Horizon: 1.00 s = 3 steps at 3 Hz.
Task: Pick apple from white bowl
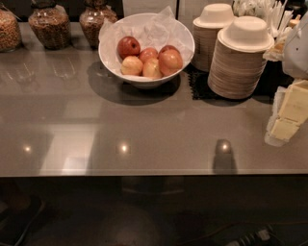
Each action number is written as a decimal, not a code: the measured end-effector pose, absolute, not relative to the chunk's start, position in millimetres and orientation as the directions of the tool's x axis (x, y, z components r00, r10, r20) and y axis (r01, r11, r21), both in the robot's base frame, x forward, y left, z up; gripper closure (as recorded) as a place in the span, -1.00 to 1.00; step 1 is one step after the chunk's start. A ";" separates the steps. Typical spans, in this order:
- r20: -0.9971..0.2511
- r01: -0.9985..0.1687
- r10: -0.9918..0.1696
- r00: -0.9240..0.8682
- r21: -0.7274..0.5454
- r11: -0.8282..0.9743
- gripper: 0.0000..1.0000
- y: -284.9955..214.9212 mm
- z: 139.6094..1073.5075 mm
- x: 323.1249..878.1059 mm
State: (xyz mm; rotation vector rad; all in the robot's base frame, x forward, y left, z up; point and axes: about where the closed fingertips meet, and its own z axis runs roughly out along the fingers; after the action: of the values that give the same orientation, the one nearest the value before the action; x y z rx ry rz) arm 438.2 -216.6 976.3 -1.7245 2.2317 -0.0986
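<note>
The white bowl [108, 61] stands at the back middle of the grey counter, lined with crumpled white paper. Several apples lie in it. The apple [171, 61], the largest one, orange-red with a yellowish blush, lies at the right side of the pile. A darker red apple [128, 46] lies at the left, and two pale yellow apples [131, 66] lie in front. My gripper [287, 116], cream-coloured, is at the right edge of the view, over the counter's right end, well to the right of the bowl and lower in the picture. It holds nothing that I can see.
Two stacks of small cream disposable bowls [240, 57] stand just right of the white bowl on a dark mat. Glass jars of grain [49, 25] line the back left. A holder of white cutlery [269, 12] stands at the back right. The counter's front edge [144, 172] runs across.
</note>
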 end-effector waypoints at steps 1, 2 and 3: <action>-0.208 -0.931 -0.953 -0.221 -0.247 0.270 -1.00 -216.3 976.5 438.6; -0.298 -0.918 -0.931 -0.209 -0.268 0.292 -1.00 -201.0 974.2 463.2; -0.419 -0.900 -0.888 -0.191 -0.287 0.329 -1.00 -173.1 970.8 511.8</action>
State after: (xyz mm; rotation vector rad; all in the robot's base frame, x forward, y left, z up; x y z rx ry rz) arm 511.8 -173.1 970.8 -1.5662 2.0868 0.0306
